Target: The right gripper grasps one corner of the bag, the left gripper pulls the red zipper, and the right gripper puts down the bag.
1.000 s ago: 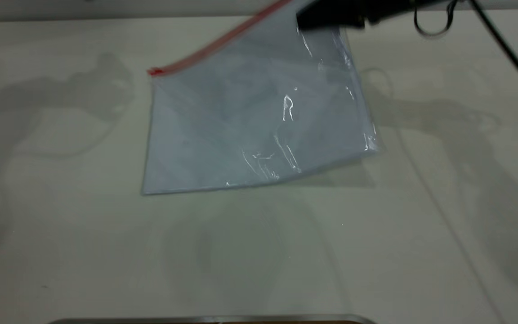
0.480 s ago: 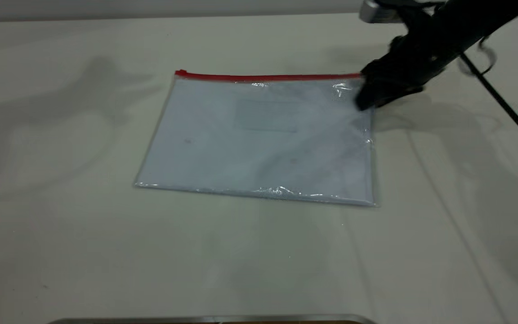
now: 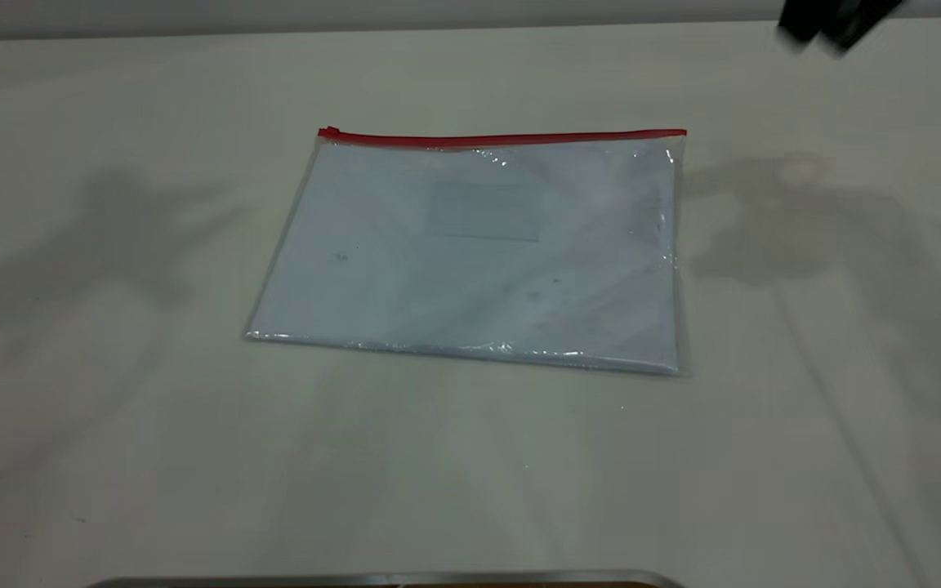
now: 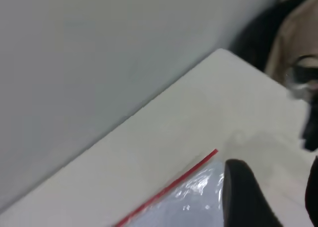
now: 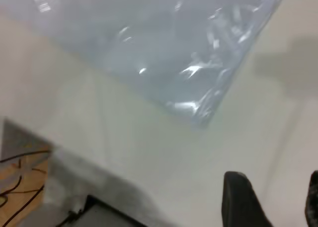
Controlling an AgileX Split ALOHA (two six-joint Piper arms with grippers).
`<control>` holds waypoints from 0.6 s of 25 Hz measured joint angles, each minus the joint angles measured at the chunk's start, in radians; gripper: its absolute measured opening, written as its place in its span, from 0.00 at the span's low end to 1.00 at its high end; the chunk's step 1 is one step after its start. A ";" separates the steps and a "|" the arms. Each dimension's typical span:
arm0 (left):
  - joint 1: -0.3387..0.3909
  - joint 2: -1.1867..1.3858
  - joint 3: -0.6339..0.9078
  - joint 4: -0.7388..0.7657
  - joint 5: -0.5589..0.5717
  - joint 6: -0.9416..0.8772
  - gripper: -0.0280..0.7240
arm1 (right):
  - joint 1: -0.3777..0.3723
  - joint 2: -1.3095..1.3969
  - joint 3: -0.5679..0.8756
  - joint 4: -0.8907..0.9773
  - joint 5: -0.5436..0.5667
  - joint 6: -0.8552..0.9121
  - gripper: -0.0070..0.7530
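The bag (image 3: pixel 479 253) lies flat on the table, a clear pouch with white sheets inside. The red zipper (image 3: pixel 503 138) runs along its far edge, with the slider (image 3: pixel 327 132) at the left end. The corner of the bag (image 3: pixel 677 139) at the far right lies free. The right gripper (image 3: pixel 834 20) shows as a dark blur at the top right, well clear of the bag. In the right wrist view it (image 5: pixel 276 199) is open and empty above bare table, beside a bag corner (image 5: pixel 198 110). The left gripper (image 4: pixel 276 187) is open and empty, high above the table.
A metal strip (image 3: pixel 389 580) runs along the table's near edge. The wall (image 4: pixel 99 53) stands behind the table's far edge. Boards and wires (image 5: pixel 22 172) show beyond the table edge in the right wrist view.
The right gripper lowered the lifted corner, so the bag went flat on the table, then let go and moved up and to the right, away from the bag.
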 joint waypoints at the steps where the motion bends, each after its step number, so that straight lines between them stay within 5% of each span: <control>1: 0.000 -0.023 0.000 0.050 0.000 -0.061 0.53 | 0.000 -0.048 0.000 0.003 0.020 0.000 0.48; 8: 0.000 -0.245 0.200 0.300 0.000 -0.227 0.53 | 0.000 -0.401 0.052 -0.004 0.049 0.035 0.48; 15: 0.000 -0.482 0.614 0.413 0.000 -0.266 0.54 | 0.000 -0.810 0.345 -0.049 0.066 0.059 0.48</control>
